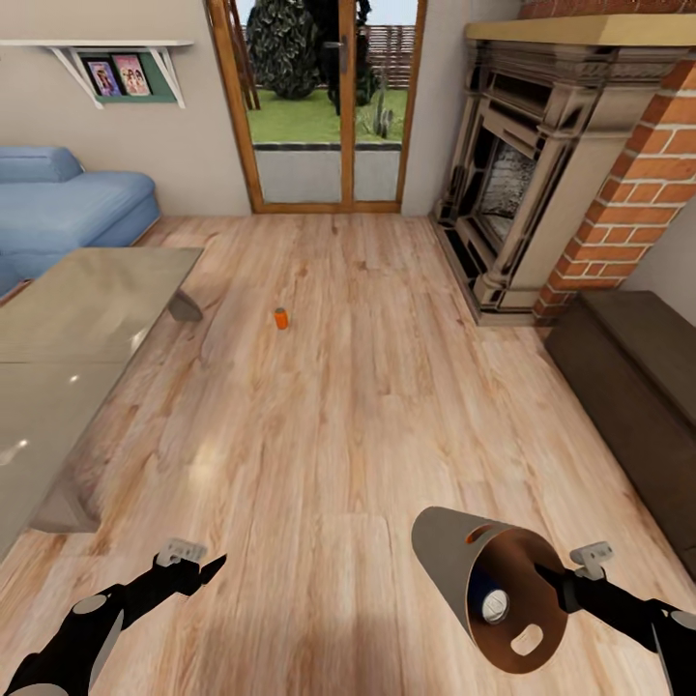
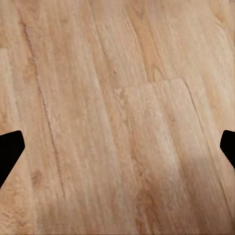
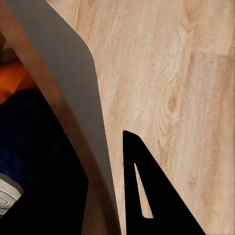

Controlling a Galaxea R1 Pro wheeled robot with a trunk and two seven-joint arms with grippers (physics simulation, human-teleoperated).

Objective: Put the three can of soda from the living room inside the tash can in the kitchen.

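A light wood plank floor (image 1: 348, 406) spreads across the living room, running back to wood-framed glass doors (image 1: 329, 106) with a garden behind them. At the left stands a blue corner sofa (image 1: 68, 208), and in front of it a large glass low table (image 1: 77, 329) reaches toward the near left corner. A brick fireplace (image 1: 561, 164) with a beige carved surround fills the right wall, with a dark low cabinet (image 1: 638, 377) just beside it nearer the robot. A small shelf (image 1: 116, 63) with framed pictures hangs above the sofa. Low at the right, the tash can (image 1: 478, 580) is tipped on its side with its mouth toward the camera, grey outside and brown-orange inside; the right gripper (image 1: 561, 585) is clamped on its rim, one finger (image 3: 147, 196) outside the wall as the right wrist view shows. Inside the bucket lies a dark blue can of soda (image 1: 488, 599), silver top showing, and the right wrist view shows an orange can (image 3: 14, 81) beside it. The left gripper (image 1: 198, 565) hangs over bare floor with its jaws spread wide apart and nothing between them. A third, orange can of soda (image 1: 281, 318) stands upright on the floor mid-room, just right of the table's far corner and well apart from both grippers
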